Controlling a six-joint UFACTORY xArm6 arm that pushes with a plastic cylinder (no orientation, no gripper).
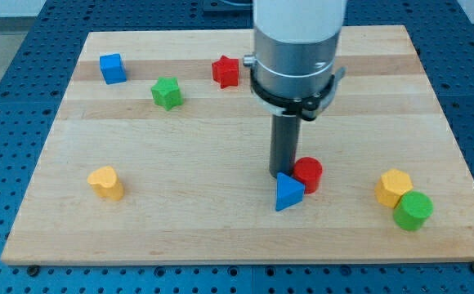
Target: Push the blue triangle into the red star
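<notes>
The blue triangle (288, 192) lies at the board's lower middle, touching a red cylinder (308, 174) on its upper right. The red star (225, 71) sits near the view's top, left of the arm's body. My tip (283, 174) stands just above the blue triangle's top edge and left of the red cylinder, touching or nearly touching both. The rod rises from there into the large silver arm body.
A blue cube (113, 68) and a green block (167, 92) sit at the upper left. A yellow block (106, 182) lies at the lower left. A yellow hexagon (393, 187) and a green cylinder (413, 210) lie at the lower right. The wooden board (221, 237) ends near them.
</notes>
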